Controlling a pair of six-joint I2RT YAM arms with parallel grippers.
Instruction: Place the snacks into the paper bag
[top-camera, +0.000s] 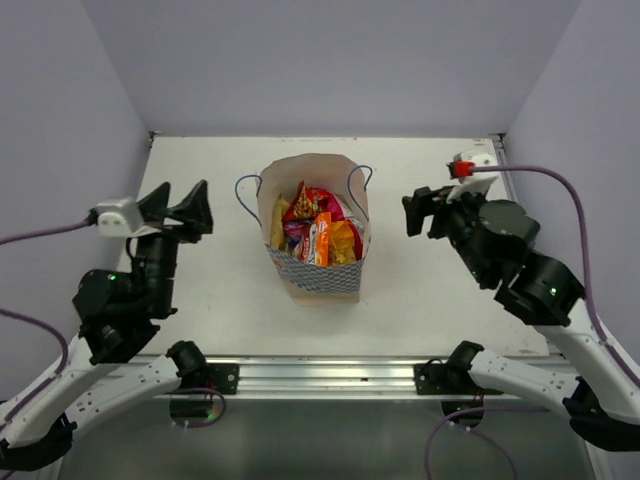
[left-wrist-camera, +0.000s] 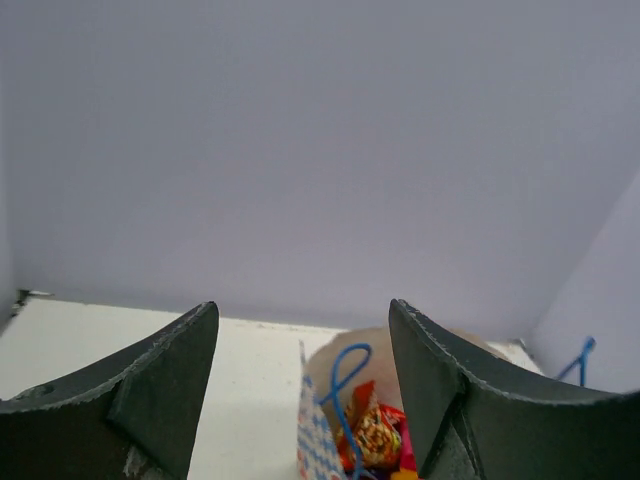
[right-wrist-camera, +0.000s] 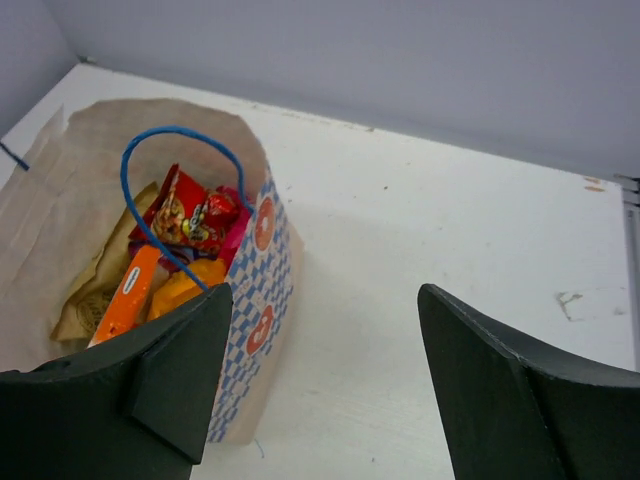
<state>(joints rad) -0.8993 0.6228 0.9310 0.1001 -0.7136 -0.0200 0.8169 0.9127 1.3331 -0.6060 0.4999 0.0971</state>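
My left pincer (top-camera: 182, 197) and right pincer (top-camera: 427, 208) are both spread wide, holding nothing. Snacks (top-camera: 318, 232) sit inside the paper bag (top-camera: 318, 276) between them.

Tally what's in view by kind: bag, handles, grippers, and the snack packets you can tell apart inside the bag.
paper bag: 1
blue cord handles: 2
grippers: 2, left gripper and right gripper, both open
snack packets told apart in the bag: 5, red packet, orange packet, yellow-orange pouch, magenta bag, tan bag; others may be hidden
Total: 10
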